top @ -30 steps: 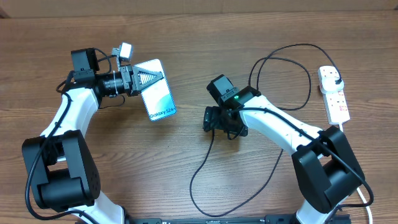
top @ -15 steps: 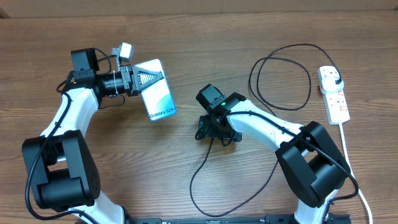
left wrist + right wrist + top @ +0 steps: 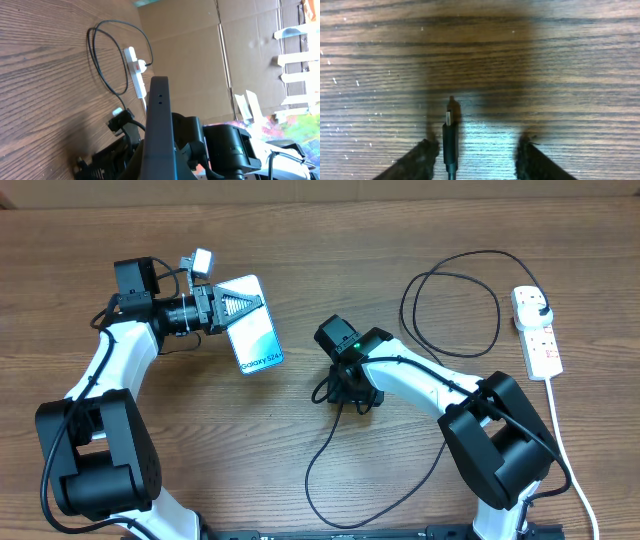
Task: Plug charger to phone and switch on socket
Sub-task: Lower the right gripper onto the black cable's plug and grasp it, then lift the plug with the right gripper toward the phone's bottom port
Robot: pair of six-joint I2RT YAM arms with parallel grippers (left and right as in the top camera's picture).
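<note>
**Op:** Layout off the right gripper [image 3: 476, 152]?

**Obs:** Biggest first. The socket [image 3: 537, 330] lies well to the right of your right gripper, out beside that arm. The phone [image 3: 252, 328] is well apart on the opposite side, held clear of the table [image 3: 120, 480]. Your left gripper [image 3: 228, 308] is clamped on its top end, screen lit.

**Op:** And the charger [image 3: 328, 448]?

**Obs:** It's slack on the wood and runs up under your right gripper. The plug tip [image 3: 449, 119] lies flat between the fingers [image 3: 422, 152], which stand apart and grip nothing. It is just beside one finger, with a wide gap to the other. Its long axis runs square to the fingers' closing line, nose pointing away from your wrist.

**Op:** Which arm is nearer?

**Obs:** Right, plainly. I'd expect closing to drag the tip sideways before it seats.
</note>
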